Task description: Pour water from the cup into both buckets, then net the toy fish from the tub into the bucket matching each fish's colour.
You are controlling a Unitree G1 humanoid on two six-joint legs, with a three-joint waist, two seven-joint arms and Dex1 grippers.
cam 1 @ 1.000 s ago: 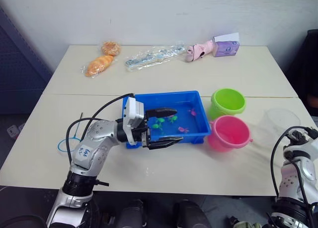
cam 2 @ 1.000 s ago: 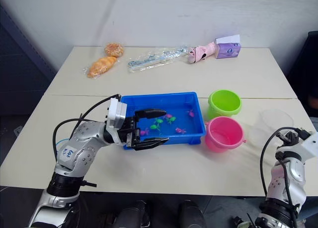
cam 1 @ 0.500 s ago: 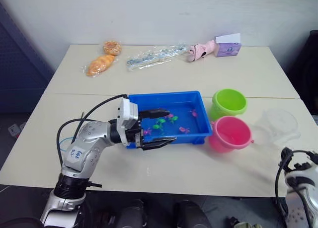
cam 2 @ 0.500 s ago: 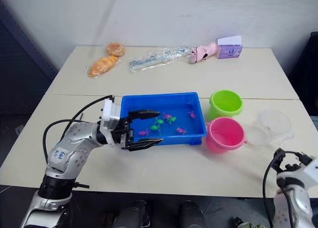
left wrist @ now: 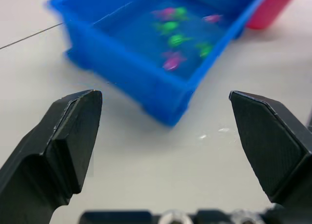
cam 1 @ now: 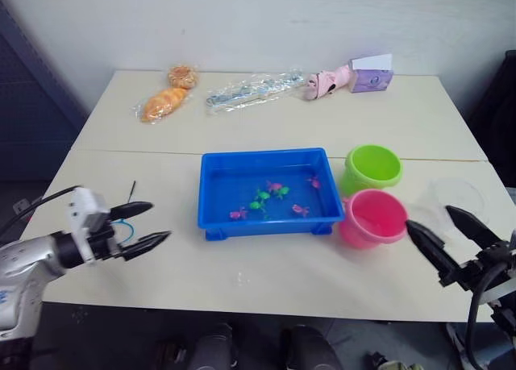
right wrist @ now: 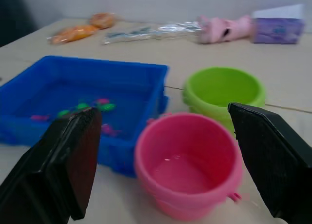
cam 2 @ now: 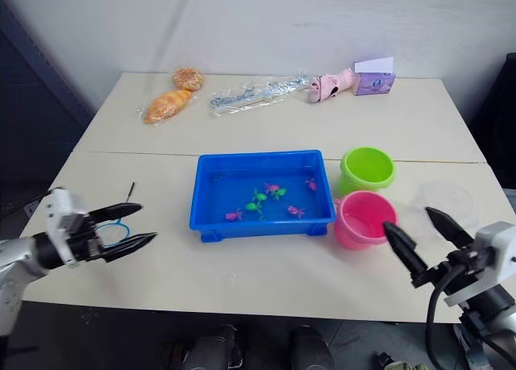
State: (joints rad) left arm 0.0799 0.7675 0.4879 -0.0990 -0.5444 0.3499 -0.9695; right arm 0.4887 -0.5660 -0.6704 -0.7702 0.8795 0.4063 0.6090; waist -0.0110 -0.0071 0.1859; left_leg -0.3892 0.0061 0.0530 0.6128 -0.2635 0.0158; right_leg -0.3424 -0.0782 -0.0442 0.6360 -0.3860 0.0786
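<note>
The blue tub sits mid-worktop with small green and pink toy fish lying in it. Just beside its right end stand the lime green bucket and, nearer the robot, the pink bucket (a little water shows in the bottom of the pink one). The clear cup rests to the right of the buckets. The left gripper hangs with its fingers spread, holding nothing, over the net, whose light blue ring lies on the worktop well left of the tub. The right gripper is likewise spread and empty, near the cup and the pink bucket.
</note>
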